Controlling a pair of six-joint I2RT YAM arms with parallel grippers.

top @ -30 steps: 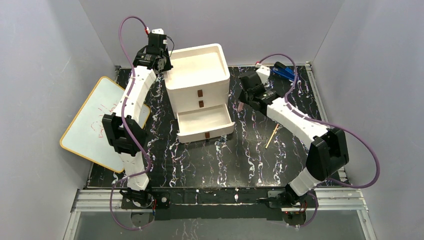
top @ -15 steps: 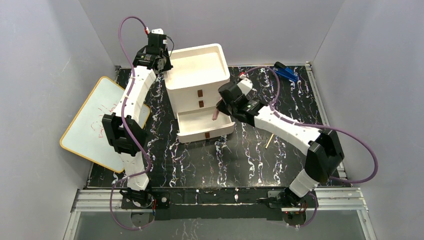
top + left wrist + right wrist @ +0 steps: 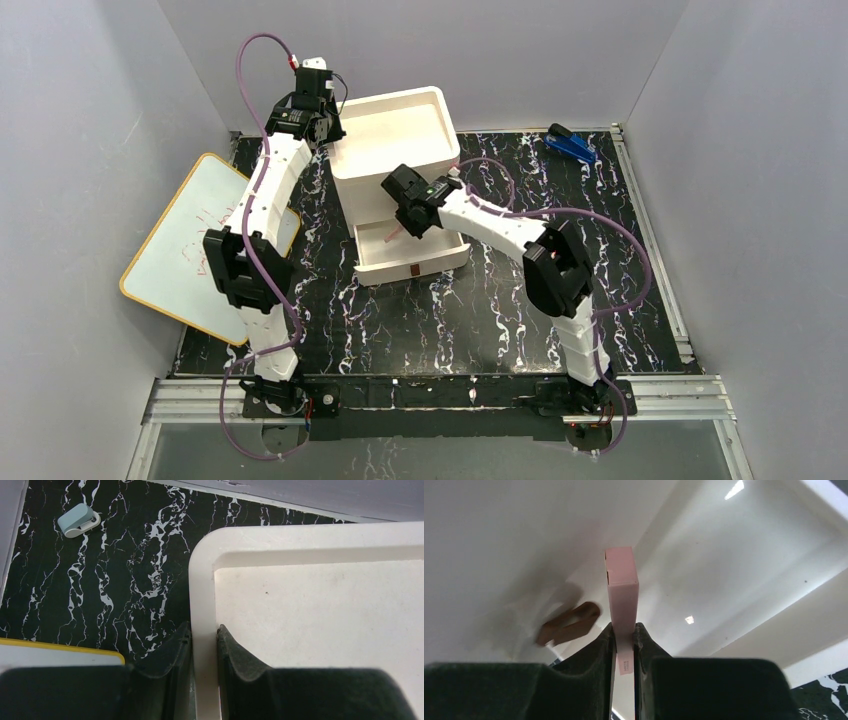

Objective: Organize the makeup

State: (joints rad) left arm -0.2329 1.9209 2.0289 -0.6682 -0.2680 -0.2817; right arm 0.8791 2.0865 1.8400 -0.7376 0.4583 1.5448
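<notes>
Right gripper: clamped on the near end of a slim pale-pink cardboard box, so the free end leads past the fingertips.
Box position: in the air above the pulled-out bottom drawer, near the middle of its back edge. Whether it touches the floor cannot be told.
Drawer: open wide, which leaves room to come in from above.
Left gripper: closed on the top-tray rim of the white plastic drawer organiser at its far-left corner, probably steadying the unit.
Likely step: lower the box, then release it.
Elsewhere: a blue stapler-like object lies at the far-right corner of the black white-veined table, well apart. A yellow-framed whiteboard overhangs the left edge.
</notes>
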